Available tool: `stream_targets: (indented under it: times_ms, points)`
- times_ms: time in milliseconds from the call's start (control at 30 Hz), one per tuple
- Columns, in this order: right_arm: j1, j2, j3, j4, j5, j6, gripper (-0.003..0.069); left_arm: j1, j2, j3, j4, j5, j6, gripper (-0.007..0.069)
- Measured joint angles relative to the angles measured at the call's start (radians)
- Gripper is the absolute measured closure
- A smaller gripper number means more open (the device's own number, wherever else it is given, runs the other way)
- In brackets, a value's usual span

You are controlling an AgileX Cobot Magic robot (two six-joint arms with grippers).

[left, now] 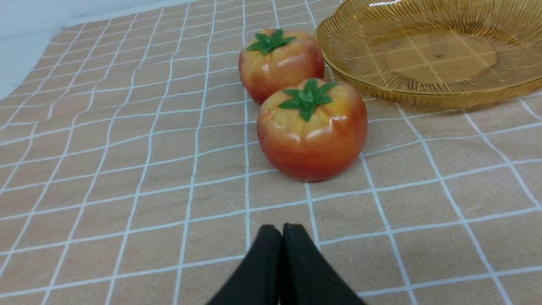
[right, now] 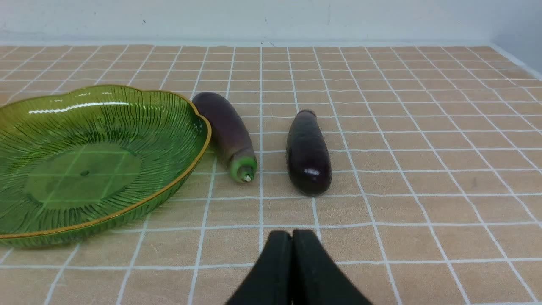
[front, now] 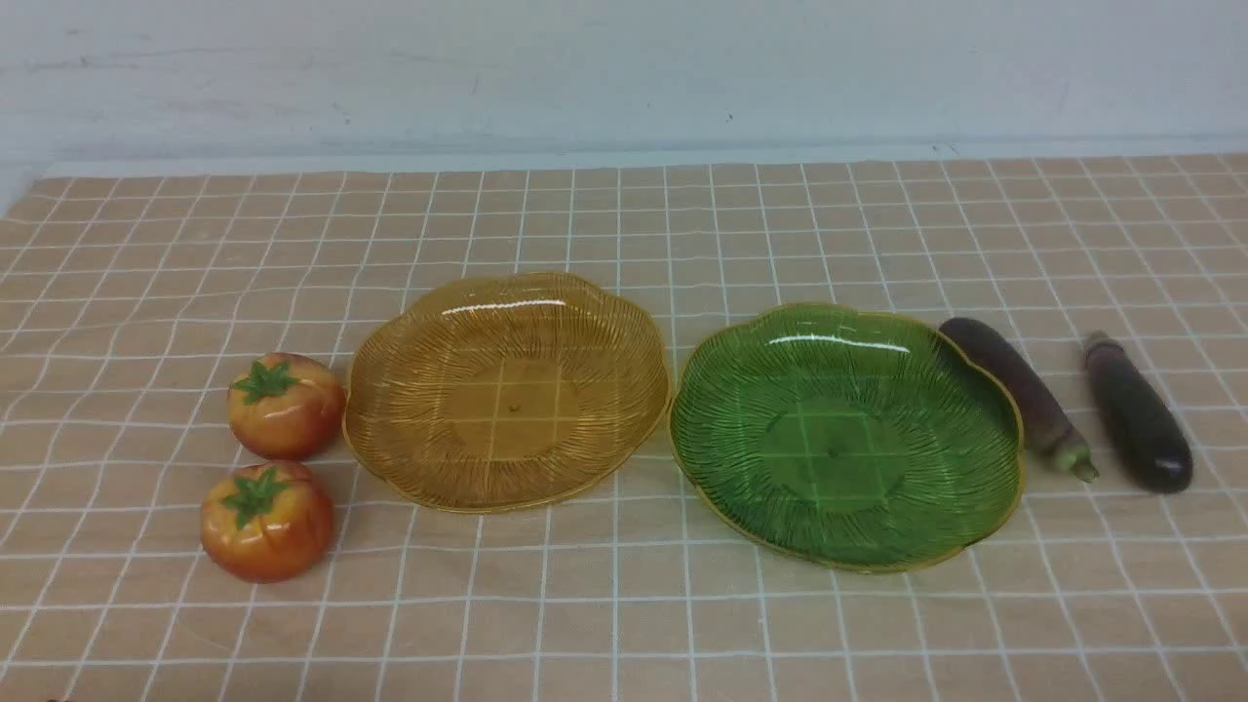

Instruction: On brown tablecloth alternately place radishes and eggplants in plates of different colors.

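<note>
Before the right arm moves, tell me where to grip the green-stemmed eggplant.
Grip the green-stemmed eggplant across its middle, from above, jaws spanning its width. It lies flat; its far end sits by the green plate, so stay nearer the stem.

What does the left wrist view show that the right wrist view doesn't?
Left wrist only: two radishes beside the amber plate, ahead of the left gripper. Right wrist only: the green plate, two eggplants beside it, and the right gripper. Both: the tablecloth, a pale wall behind it, an empty plate, and a shut gripper holding nothing.
</note>
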Motion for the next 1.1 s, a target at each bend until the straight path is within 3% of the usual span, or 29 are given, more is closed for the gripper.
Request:
stream_targets:
  times_ms: [767,967,1033,1100]
  points:
    - [0.000,0.000,0.000,0.000,0.000,0.002,0.0676,0.000,0.000,0.000,-0.013,-0.005,-0.009,0.0637]
    - [0.000,0.000,0.000,0.000,0.000,0.003,0.0676,0.000,0.000,0.000,-0.202,-0.102,-0.103,0.0637]
    - [0.000,0.000,0.000,0.000,0.000,0.003,0.0676,0.000,0.000,0.000,-0.372,-0.174,-0.164,0.0637]
    - [0.000,0.000,0.000,0.000,0.000,0.003,0.0676,0.000,0.000,0.000,-0.411,-0.212,-0.167,0.0637]
